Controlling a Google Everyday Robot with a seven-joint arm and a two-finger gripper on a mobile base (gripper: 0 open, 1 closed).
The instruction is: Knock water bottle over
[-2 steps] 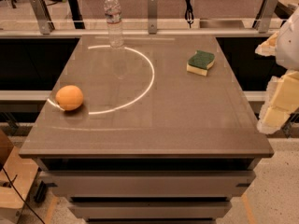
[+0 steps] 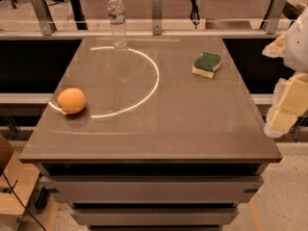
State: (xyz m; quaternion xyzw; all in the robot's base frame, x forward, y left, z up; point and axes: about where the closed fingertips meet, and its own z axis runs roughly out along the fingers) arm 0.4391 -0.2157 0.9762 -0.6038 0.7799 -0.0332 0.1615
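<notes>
Camera view. The desk (image 2: 192, 129) has a brown-grey top and fills the middle of the frame, with drawer-like tiers below its front edge. The water bottle (image 2: 117, 19) stands upright at the desk's far edge, left of centre; it is clear and ribbed, with a white cap and a pale label band. A thin bright arc (image 2: 156, 76) curves across the desk top from just beside the bottle's base, out toward the desk's centre and back to the desk's left side. There an orange (image 2: 71, 100) rests near the left edge, touching the arc's end. A sponge (image 2: 207, 64), green on top and yellow beneath, lies in the desk's far right part. The hand (image 2: 284, 114), pale cream in colour, hangs off the desk just beyond its right edge, well apart from the bottle. It is open; it touches nothing on the desk.
</notes>
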